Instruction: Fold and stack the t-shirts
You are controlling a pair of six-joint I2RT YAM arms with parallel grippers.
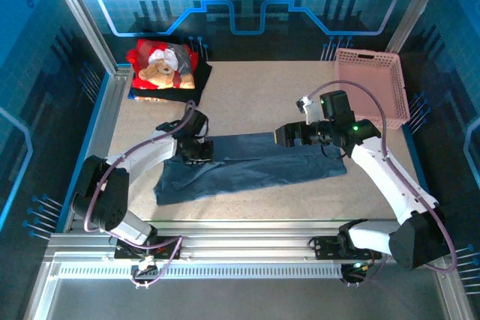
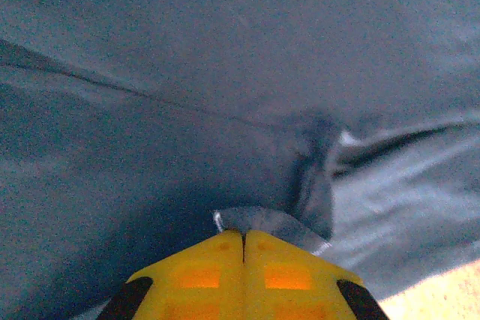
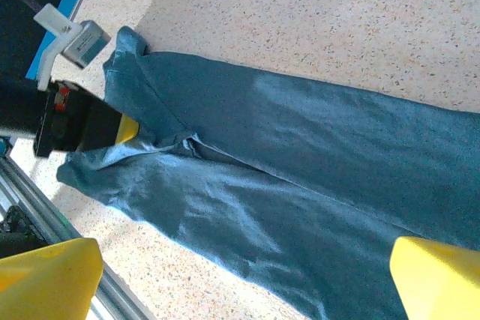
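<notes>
The slate-blue pair of trousers (image 1: 247,166) lies as a long folded band across the middle of the table. My left gripper (image 1: 196,151) is at its left end, shut on a pinched fold of the blue cloth (image 2: 270,222), with the yellow fingertips (image 2: 217,260) pressed together. My right gripper (image 1: 289,135) hovers over the trousers' far edge, open, with its yellow fingers (image 3: 45,279) wide apart above the cloth (image 3: 300,170) and nothing between them. The red teddy-bear t-shirt (image 1: 161,65) rests on the black one (image 1: 150,94) at the back left corner.
A pink lattice basket (image 1: 371,84) stands at the back right. Bare speckled tabletop (image 1: 247,103) lies between the shirt pile and the basket. A metal rail (image 1: 247,234) runs along the near edge, just below the blue trousers.
</notes>
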